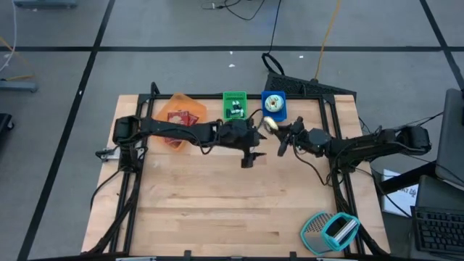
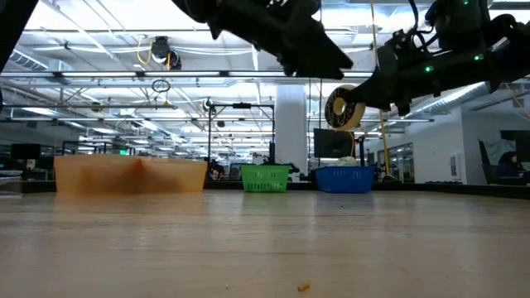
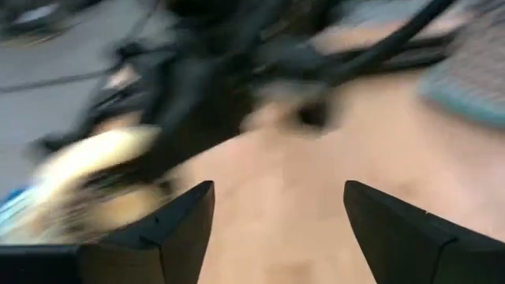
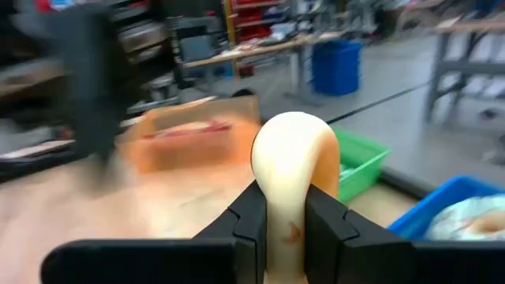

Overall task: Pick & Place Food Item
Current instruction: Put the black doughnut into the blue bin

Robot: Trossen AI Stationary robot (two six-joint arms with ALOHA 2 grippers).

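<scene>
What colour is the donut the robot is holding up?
The donut is pale cream-yellow, pinched in the right gripper. The right wrist view shows it best.

My right gripper [image 1: 281, 139] holds donut [image 1: 270, 125] above table [image 1: 217, 210], before far bins [image 1: 235, 106]. My left gripper [image 1: 249, 155] just left. Basket [image 1: 330, 230] near-right corner.

Pale donut with dark frosted face held upright, edge-on, above table, near blue bin [image 1: 275, 106].
</scene>
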